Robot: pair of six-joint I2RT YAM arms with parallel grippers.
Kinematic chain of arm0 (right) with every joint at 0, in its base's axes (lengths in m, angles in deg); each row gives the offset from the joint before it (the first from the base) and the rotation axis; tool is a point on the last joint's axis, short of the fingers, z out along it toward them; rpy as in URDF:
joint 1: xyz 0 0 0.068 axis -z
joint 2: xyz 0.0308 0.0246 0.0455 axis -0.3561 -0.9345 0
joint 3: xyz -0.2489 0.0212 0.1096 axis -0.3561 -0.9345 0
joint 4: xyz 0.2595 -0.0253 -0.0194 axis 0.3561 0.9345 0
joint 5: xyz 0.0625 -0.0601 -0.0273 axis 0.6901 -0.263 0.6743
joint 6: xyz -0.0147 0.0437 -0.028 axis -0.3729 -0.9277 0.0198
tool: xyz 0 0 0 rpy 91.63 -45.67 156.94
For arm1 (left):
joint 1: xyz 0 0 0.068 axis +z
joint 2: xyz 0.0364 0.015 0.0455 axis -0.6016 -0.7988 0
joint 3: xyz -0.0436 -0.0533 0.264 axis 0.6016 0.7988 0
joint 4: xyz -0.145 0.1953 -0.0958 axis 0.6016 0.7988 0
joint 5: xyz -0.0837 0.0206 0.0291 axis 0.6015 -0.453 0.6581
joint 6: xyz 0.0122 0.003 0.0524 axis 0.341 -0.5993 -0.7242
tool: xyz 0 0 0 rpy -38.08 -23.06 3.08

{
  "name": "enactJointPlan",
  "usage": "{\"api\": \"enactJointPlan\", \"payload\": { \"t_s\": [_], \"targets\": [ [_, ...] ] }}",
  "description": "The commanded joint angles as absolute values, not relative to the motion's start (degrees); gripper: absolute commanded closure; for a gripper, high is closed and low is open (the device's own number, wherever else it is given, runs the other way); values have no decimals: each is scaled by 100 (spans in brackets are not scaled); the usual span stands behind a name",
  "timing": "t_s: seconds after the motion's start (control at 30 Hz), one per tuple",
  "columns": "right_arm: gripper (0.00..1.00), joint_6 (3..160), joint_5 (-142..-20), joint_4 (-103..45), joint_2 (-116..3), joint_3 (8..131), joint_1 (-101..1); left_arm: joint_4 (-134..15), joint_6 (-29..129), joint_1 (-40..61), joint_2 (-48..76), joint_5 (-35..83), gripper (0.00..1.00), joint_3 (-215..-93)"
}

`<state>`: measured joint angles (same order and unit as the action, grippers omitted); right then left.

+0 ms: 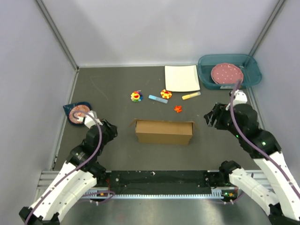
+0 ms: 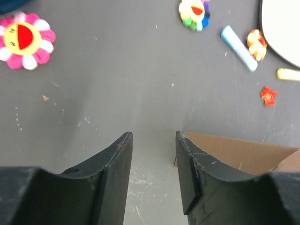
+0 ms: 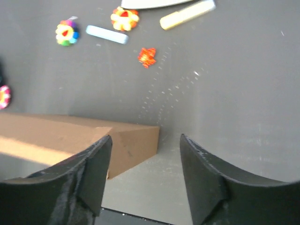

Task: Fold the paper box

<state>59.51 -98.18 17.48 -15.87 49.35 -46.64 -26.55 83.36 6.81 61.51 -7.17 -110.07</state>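
Brown cardboard box (image 1: 164,132) stands between the arms. Left gripper (image 2: 153,136) and right gripper (image 3: 145,137) both gape empty; best close on opposite ends evenly.

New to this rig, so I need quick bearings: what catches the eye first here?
A brown cardboard box sits mid-table, with the left gripper and right gripper just off its ends, jaws open and empty. Behind it lie a bright flower toy and a white plate; a teal tub fills the far right corner.
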Motion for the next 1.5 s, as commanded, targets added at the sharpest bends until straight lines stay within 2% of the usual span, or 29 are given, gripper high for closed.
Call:
{"api": "enactJointPlan", "payload": {
  "t_s": [0.0,0.03,0.17,0.37,0.6,0.97,1.47],
  "targets": [
    [35,6751,-8874,1793,-1203,5322,-4714,-2200,8599,666,6573,-1505,50,-11508],
    [32,6839,-8350,1863,-1203,5322,-4714,-2191,8555,666,6644,-1532,46,-11570],
    [32,7121,-7924,1960,-1133,5076,-4723,-2113,8353,666,6820,-1620,39,-11834],
    [35,7420,-7317,1925,-1097,4803,-4766,-2304,8011,666,7014,-1402,36,-12106],
    [40,7482,-7571,1890,-1519,4908,-5074,-2912,7272,666,7006,-92,33,-12291],
    [52,7333,-8767,2004,-2090,5067,-5338,-2525,6938,666,6970,-21,32,-12511],
    [73,7192,-8627,1802,-2416,5058,-5347,-2859,6674,666,6820,454,33,-12256]
  ]
}}
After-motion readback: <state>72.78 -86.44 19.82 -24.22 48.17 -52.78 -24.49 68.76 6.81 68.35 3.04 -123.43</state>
